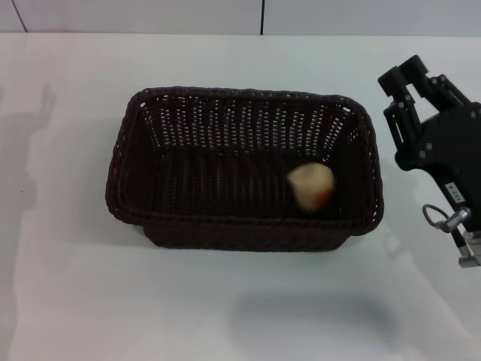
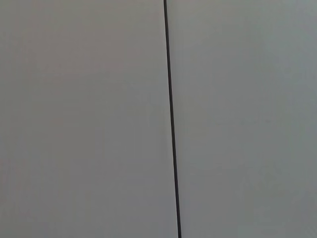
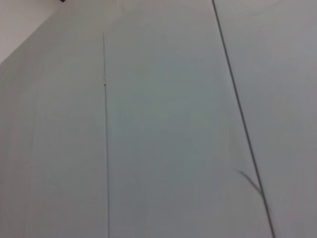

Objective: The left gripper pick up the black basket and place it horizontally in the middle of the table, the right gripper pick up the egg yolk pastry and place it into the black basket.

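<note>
Egg yolk pastry (image 1: 311,187) lies inside the black basket (image 1: 244,167), on its floor toward the right end and close to the near wall, with a reddish patch showing low on its side. It looks slightly blurred, so it may not have settled; whether it is rolling or at rest cannot be told. Its spot near the right end fits a drop made from the right side, where the working arm is.

The basket sits flat, open side up, long side running across the surface (image 1: 225,316), roughly midway between the left and right edges and a little nearer the far edge than the near one. That horizontal, central pose suits the task: the wide mouth faces up and is within reach of the right arm.

Off the basket's right end, the right end effector (image 1: 409,90) hovers near the right edge of the surface, clear of the rim. Its fingers are just starting to open and hold nothing, which fits a release already made. The left end effector appears in no view; its wrist camera shows only a pale panel with a dark seam.

Judging from this layout, both placements look done, with little left but to pull clear.
</note>
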Controlling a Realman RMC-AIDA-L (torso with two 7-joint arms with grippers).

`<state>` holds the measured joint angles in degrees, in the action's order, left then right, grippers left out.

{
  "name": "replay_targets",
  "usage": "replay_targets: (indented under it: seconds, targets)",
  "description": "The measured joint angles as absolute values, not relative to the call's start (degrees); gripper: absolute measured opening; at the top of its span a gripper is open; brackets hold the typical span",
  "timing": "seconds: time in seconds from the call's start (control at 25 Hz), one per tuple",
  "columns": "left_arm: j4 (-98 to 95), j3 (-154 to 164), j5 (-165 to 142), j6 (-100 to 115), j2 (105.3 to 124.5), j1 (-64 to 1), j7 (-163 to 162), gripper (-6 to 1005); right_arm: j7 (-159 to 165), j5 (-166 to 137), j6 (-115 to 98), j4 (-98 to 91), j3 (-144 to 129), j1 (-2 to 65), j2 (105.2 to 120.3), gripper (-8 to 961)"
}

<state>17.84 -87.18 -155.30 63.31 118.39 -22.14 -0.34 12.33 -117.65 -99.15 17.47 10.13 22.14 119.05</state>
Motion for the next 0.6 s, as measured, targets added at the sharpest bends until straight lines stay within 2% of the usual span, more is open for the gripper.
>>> replay_targets:
  seconds: [0.2, 0.28, 0.6]
  targets:
    - [17.84, -87.18, -155.27, 63.36, 118.40, -21.97, -0.07, 802, 12.24, -117.62, -99.43, 16.82, 12.40, 20.50, 119.02, 361]
    - [17.85, -87.19, -155.21, 63.50, 118.39, -21.61, -0.14, 802, 11.92, -117.60, -99.98, 15.49, 16.24, 17.78, 119.01, 452]
    - [18.15, -86.72, -155.25, 64.10, 118.39, -19.47, -0.37, 802, 11.83, -114.82, -100.29, 11.46, 30.95, 9.39, 119.23, 619]
